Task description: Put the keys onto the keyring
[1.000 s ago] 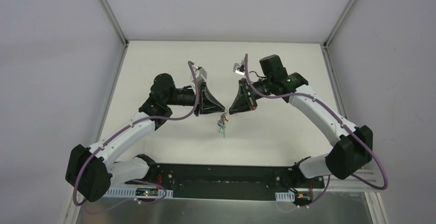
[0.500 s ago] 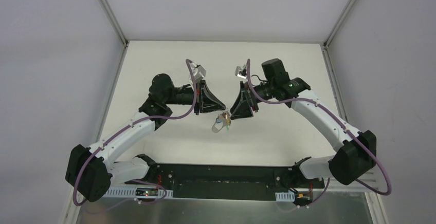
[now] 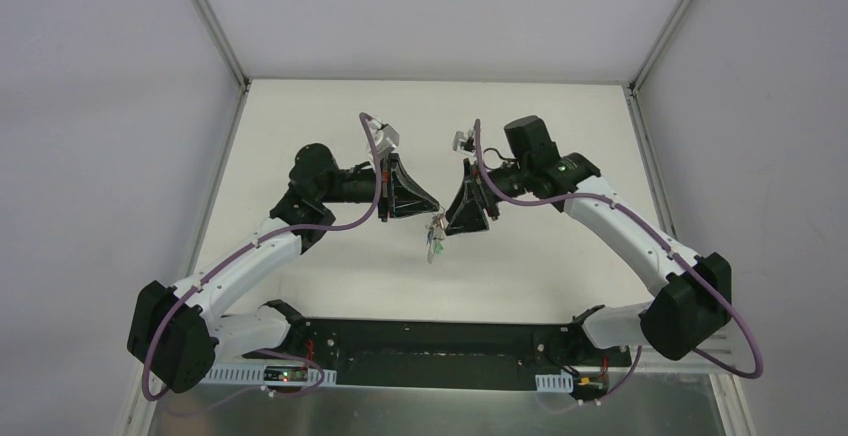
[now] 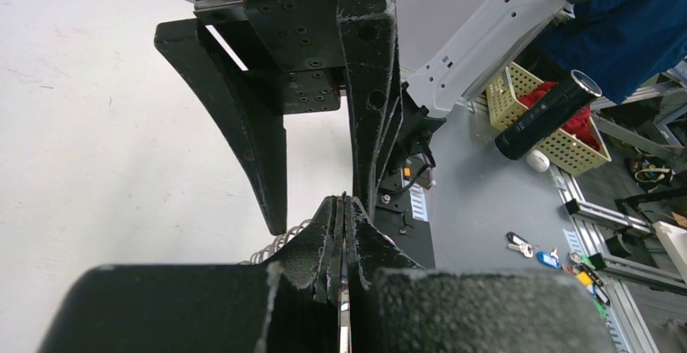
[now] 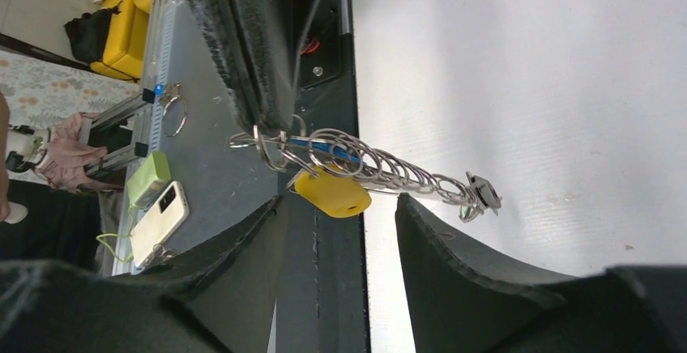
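Above table [image 3: 520, 276], keyring [image 5: 369, 168] in left hand [image 4: 344, 207]

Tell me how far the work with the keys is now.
Done: a yellow-headed key and a blue key seem to hang on the keyring. In hand: the left gripper pinches the keyring in the air; the right gripper is open, holding nothing. Left: I cannot tell.

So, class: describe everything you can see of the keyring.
The keyring is a chain of thin silver wire rings, metallic-looking, ending in a small clasp. A yellow key head and a blue key hang from it. It hangs in the air, one end gripped by the shut left pincer; the open right pincer sits beside it, not touching.
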Robot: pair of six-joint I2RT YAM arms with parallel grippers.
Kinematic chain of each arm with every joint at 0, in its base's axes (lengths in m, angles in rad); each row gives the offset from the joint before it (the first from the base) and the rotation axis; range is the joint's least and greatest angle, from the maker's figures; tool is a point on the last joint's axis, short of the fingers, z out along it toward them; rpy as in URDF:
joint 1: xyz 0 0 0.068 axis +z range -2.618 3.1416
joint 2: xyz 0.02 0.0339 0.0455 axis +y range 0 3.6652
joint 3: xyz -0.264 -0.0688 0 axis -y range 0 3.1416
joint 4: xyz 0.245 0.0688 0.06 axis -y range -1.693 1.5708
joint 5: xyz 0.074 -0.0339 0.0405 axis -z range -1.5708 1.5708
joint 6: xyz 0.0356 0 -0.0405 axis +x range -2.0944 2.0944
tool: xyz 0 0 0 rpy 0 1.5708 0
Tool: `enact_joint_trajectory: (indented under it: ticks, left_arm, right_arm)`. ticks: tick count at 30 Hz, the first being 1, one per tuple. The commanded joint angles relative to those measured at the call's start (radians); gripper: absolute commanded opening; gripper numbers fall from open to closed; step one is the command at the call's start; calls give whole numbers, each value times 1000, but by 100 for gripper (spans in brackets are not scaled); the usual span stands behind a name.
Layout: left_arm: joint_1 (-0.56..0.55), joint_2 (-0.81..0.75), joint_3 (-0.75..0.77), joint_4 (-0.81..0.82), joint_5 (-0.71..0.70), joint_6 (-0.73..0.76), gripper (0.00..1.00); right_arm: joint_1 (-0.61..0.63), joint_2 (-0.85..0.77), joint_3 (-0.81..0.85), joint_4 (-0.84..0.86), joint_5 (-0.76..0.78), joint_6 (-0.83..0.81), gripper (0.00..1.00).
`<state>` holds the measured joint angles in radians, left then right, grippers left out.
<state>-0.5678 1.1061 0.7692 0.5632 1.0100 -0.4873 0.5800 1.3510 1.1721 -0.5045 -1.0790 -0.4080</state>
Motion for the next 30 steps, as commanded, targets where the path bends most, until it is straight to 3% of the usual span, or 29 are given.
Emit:
enact_joint_trajectory:
  ticks: [1, 9, 30]
  left_arm:
    - [6, -11, 10, 42, -6, 5, 0]
    - [8, -17, 12, 23, 2, 18, 0]
    - [9, 22, 15, 150, -25, -113, 0]
  right_arm:
    - [-12, -47, 15, 21, 61, -12, 56]
    - [-28, -116, 8, 3, 125, -48, 59]
    - [25, -101, -28, 72, 44, -69, 59]
